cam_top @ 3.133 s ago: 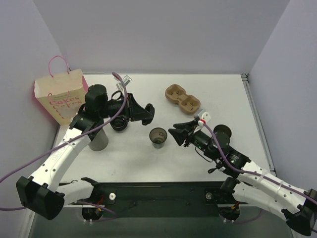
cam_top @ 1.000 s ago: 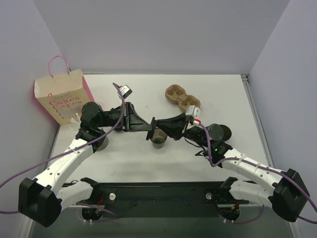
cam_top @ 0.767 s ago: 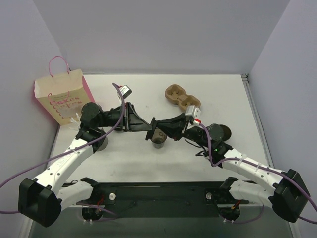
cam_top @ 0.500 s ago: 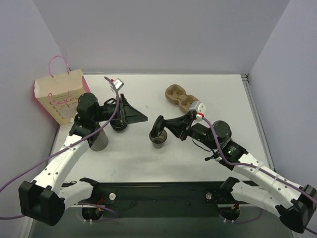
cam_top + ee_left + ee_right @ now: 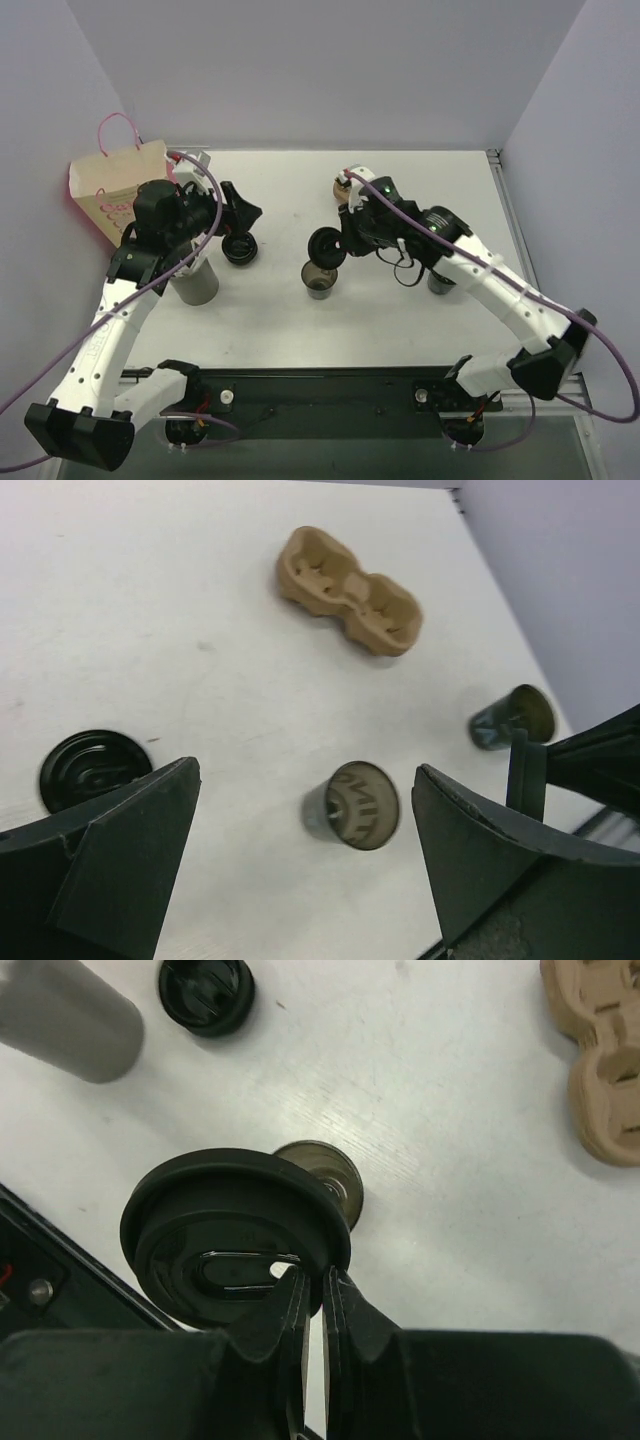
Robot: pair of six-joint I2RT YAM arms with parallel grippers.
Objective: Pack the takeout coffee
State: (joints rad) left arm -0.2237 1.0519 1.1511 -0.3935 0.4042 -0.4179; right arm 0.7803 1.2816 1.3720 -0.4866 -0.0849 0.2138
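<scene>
Right wrist view: right gripper [image 5: 315, 1285] pinches black lid [image 5: 235, 1230] by its rim, over what looks like the takeout coffee cup [image 5: 325, 1170], lidless, mid-table. Left gripper [image 5: 240, 206] gapes wide, far left. Edge-held lid could tilt, seat crooked, topple cup.

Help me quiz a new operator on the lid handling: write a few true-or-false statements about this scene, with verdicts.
1. The right tool is shut on a black lid. True.
2. The left tool grips the second lid. False: its jaws stand wide open and empty, and that lid lies on the table.
3. The lidless cup in the middle has been capped. False: it is open, and the black lid is held over it, not seated.
4. The brown cup carrier has both wells empty. True.
5. The paper bag lies flat at the table's centre. False: it stands at the far left edge.
</scene>
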